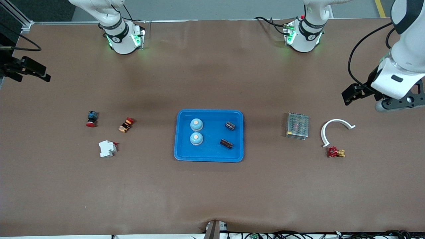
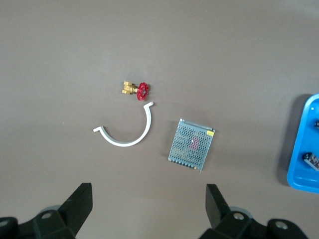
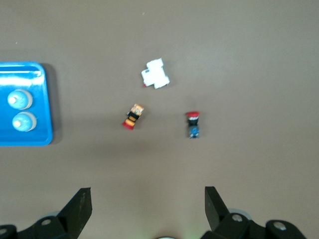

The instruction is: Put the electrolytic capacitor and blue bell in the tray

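The blue tray (image 1: 212, 149) lies at the middle of the table. Two blue bells (image 1: 196, 124) (image 1: 196, 138) stand in it, on the side toward the right arm's end. Two dark electrolytic capacitors (image 1: 230, 125) (image 1: 226, 143) lie in it, on the side toward the left arm's end. My left gripper (image 2: 148, 204) is open and empty, up in the air over the left arm's end of the table (image 1: 398, 103). My right gripper (image 3: 148, 204) is open and empty, high over the right arm's end (image 1: 25, 68). The tray's edge also shows in the left wrist view (image 2: 301, 149) and in the right wrist view (image 3: 25, 138).
Toward the left arm's end lie a metal mesh box (image 1: 297, 125), a white curved clamp (image 1: 335, 127) and a red-handled brass valve (image 1: 336, 152). Toward the right arm's end lie a blue and red push button (image 1: 92, 118), an orange and red switch (image 1: 126, 124) and a white breaker (image 1: 107, 148).
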Motion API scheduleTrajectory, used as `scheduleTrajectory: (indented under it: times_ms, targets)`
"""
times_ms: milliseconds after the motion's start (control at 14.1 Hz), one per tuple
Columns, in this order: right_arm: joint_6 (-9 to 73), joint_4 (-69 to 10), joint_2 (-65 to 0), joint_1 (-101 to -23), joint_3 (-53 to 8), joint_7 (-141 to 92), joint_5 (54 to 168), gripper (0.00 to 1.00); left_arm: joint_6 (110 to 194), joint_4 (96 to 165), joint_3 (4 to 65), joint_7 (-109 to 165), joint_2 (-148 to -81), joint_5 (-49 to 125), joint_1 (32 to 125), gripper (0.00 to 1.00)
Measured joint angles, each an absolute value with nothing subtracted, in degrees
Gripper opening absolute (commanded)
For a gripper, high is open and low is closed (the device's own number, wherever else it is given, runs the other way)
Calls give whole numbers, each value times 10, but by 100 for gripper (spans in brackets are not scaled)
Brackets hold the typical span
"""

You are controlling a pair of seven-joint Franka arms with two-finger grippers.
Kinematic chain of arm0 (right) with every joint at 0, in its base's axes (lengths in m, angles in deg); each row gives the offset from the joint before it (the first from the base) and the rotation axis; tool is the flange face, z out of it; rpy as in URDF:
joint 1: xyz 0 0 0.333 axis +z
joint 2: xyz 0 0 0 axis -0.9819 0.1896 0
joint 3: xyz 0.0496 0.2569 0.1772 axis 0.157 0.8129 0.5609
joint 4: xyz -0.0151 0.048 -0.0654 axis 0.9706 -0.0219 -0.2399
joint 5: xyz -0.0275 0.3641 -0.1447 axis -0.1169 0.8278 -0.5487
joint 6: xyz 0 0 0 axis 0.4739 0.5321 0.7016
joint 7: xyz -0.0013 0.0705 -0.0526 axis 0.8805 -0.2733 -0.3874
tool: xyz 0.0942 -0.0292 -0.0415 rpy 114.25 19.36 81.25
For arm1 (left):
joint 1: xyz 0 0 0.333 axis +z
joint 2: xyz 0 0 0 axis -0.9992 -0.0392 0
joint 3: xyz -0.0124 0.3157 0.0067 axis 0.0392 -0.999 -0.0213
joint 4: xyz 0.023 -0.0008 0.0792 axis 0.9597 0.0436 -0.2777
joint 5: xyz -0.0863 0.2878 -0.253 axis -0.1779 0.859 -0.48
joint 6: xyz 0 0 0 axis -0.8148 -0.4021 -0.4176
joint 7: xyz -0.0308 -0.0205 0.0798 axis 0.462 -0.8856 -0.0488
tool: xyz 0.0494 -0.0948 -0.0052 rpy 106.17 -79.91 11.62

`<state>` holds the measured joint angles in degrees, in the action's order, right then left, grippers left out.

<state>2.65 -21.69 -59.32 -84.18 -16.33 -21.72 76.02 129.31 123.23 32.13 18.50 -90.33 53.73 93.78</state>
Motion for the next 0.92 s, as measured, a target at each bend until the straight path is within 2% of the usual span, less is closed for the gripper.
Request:
scheduleTrajectory:
  times_ms: [283,919]
  targets:
    - [47,-222,-590,-847,-163,-223,758,100,1292,1261,264,198,-868,515,892,100]
    - [48,-225,-590,-847,-158,-223,757,100,1266,1264,230,215,-853,476,887,100]
